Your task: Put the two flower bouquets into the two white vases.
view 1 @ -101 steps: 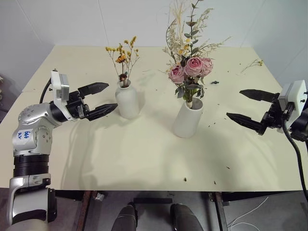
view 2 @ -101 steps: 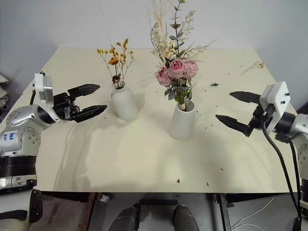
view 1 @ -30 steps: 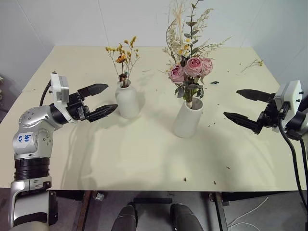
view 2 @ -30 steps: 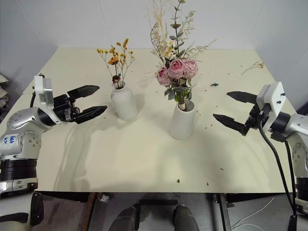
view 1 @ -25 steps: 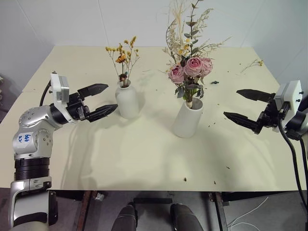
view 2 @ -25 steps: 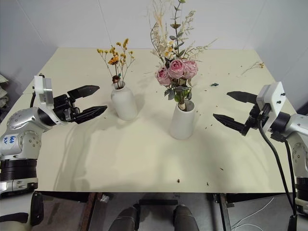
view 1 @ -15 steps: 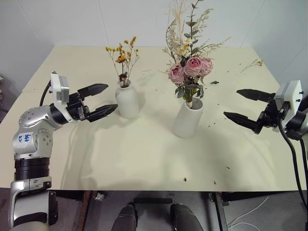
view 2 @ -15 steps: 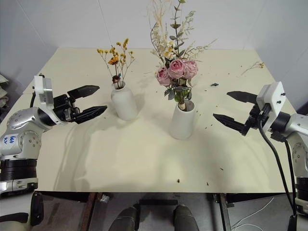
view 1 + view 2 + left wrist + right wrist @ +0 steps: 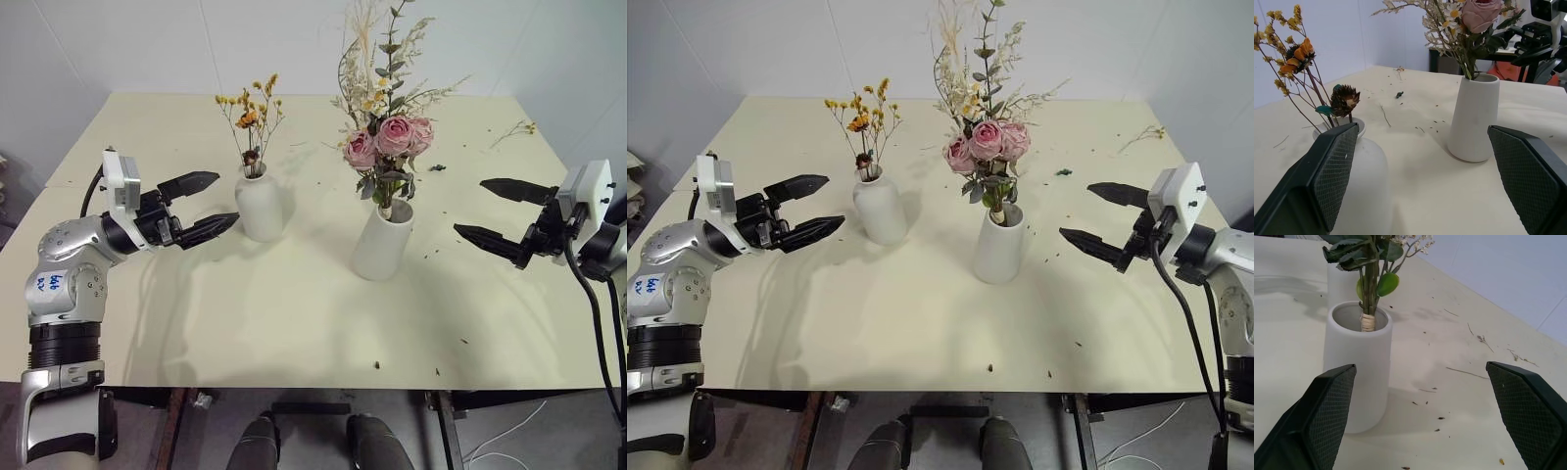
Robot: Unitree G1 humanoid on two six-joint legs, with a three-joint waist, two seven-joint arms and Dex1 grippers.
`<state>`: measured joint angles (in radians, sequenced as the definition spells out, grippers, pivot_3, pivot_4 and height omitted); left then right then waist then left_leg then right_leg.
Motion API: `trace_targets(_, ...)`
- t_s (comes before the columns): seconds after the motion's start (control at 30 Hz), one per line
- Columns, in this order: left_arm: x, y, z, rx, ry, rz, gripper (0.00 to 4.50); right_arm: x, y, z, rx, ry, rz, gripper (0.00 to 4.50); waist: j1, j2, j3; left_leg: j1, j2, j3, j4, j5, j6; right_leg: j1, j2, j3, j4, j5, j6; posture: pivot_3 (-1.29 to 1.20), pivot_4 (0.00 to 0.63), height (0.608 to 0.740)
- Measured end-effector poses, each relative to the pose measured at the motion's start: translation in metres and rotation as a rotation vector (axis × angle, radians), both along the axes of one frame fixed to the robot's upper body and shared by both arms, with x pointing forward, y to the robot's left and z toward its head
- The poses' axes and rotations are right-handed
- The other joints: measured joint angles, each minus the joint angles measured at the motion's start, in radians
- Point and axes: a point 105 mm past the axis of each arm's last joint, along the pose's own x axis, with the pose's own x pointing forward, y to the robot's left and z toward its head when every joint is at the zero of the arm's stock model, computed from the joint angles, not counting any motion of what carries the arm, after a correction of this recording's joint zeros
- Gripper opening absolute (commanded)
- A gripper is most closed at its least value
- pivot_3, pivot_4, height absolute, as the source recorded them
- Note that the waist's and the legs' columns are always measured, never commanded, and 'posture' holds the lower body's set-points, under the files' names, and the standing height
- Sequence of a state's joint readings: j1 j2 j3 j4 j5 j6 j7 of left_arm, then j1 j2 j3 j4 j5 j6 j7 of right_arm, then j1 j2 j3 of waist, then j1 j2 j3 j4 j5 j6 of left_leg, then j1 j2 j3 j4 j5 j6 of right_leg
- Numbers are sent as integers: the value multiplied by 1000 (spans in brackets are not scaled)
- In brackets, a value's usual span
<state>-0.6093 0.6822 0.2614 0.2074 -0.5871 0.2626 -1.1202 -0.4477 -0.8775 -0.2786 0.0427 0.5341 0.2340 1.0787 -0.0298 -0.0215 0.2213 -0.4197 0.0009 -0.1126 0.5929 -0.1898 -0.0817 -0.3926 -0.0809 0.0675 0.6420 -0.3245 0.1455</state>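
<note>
Grippers, left and right, still hang wide and empty like before, so your 2 bouquets look done.

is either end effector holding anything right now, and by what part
Nothing is held. The left end effector and the right end effector are both open and empty, each hanging off to its own side of the vases.

squat round-bellied matte vase: white
tall tapered cylinder vase: white
small sparse dried bunch: brown stems, yellow-orange heads
large rose bouquet: pink, green, pale cream
wide flat table: pale cream
</note>
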Motion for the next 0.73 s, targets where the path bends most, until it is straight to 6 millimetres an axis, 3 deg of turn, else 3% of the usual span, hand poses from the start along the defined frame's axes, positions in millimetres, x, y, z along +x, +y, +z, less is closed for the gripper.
trace_targets(0.73, 0, 3, 0, -9, 2, 21, 4500, 4, 5, 3, 4, -21, 14, 4482, -1, 0, 0, 0, 0, 0, 0, 0, 0, 0, 0, 0, 0, 0, 0, 0, 150, 740)
